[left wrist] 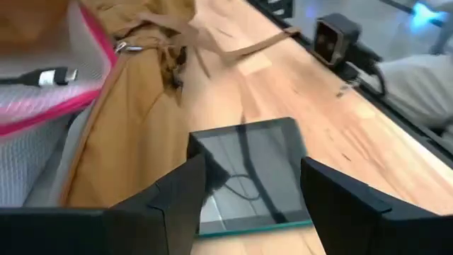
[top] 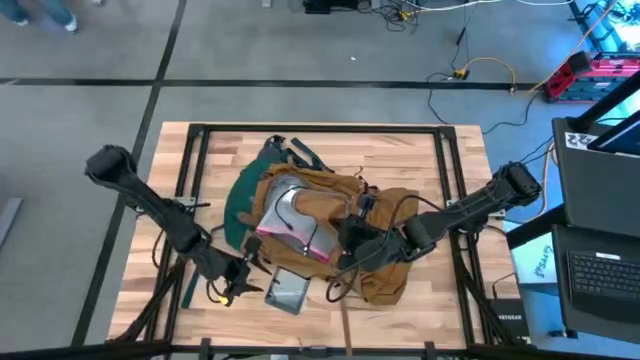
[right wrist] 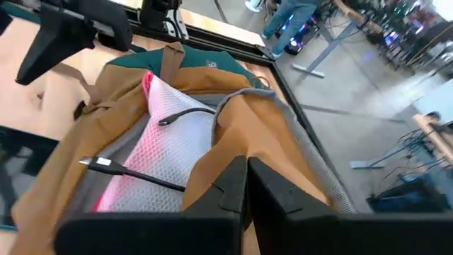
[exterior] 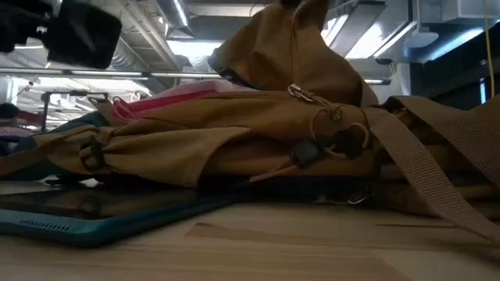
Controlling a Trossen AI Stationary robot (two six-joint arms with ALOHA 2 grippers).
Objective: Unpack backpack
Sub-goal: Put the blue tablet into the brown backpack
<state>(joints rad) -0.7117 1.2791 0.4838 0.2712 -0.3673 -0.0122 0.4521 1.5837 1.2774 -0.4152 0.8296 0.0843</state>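
With the backpack (top: 320,215) lying on its side at the middle of the wooden table (top: 420,150), we judged the unpacking partly done: a teal-edged tablet (top: 286,292) lay flat on the boards just beside the backpack's open mouth, on its near side toward the left arm, while a clear pink-edged mesh pouch (right wrist: 166,142) with a dark cable (right wrist: 134,176) in it still sat half out of the grey-lined opening. Whatever else the bag held was hidden from us. To the left of the backpack, our left gripper (left wrist: 248,191) hung low over the tablet with its fingers spread wide, one to each side of the glass, holding nothing; we could not tell whether the tips touched the table. To the right of the backpack's mouth, our right gripper (right wrist: 246,185) had its fingers pressed together on a fold of the tan fabric at the rim of the opening, seemingly lifting the flap so the mouth gaped. As we read it, the pouch and anything beneath it remained to be drawn out.
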